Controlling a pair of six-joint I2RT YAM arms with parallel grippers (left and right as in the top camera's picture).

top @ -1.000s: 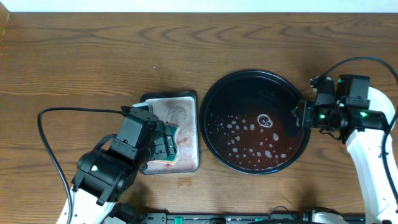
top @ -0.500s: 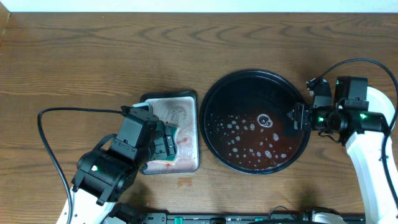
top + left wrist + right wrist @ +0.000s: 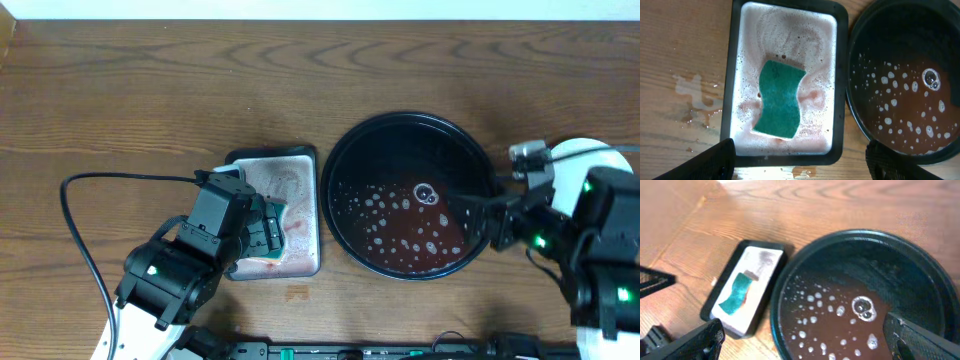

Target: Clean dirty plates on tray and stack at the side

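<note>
The black tray (image 3: 345, 140) sits mid-table, holding brown water dotted with white bubbles; it also fills the right wrist view (image 3: 790, 287). No plates lie on the tray. A pale rounded edge (image 3: 575, 152) peeks out behind my right arm, and I cannot tell whether it is a plate. My right gripper (image 3: 495, 220) hangs open over the tray's right rim, its jaws wide and nothing between them (image 3: 810, 345). My left gripper (image 3: 266, 232) is open above the near end of the silver pan, with empty jaws (image 3: 797, 167).
A small silver pan (image 3: 305, 160) of pinkish foam stands left of the tray, nearly touching it, with a green sponge (image 3: 780, 100) lying in it. Wet spots mark the wood (image 3: 695, 95) beside the pan. A black cable (image 3: 80, 240) loops left of my left arm.
My right gripper has opened wide and the right arm has risen, still over the tray's right rim. The left arm, sponge and tray have not moved.
</note>
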